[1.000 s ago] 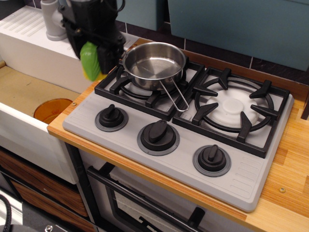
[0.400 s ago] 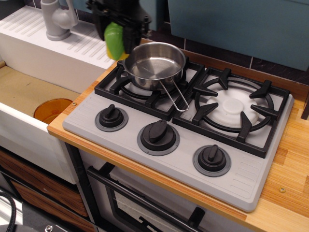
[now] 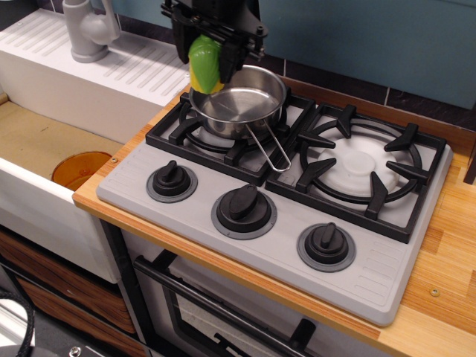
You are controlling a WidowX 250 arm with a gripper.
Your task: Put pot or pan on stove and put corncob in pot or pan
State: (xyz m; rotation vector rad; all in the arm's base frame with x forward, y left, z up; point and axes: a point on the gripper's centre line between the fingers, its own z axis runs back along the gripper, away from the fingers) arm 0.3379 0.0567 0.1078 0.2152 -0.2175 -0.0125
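The shiny steel pan (image 3: 239, 104) sits on the left burner of the grey stove (image 3: 282, 245), its wire-loop handle (image 3: 269, 149) pointing toward the front. My black gripper (image 3: 208, 65) is shut on the corncob (image 3: 204, 63), green husk above and yellow tip hanging down. It holds the cob above the pan's back left rim, clear of the pan floor. The pan holds nothing else.
A white sink unit with a grey tap (image 3: 88, 30) stands at the left. A round orange disc (image 3: 80, 169) lies in the basin below. Three black knobs (image 3: 244, 207) line the stove front. The right burner (image 3: 364, 165) is bare. Wooden counter (image 3: 446, 268) at right.
My gripper has carried the corncob to the right, from beside the stove's left edge to above the pan's left rim. The pan has not moved.
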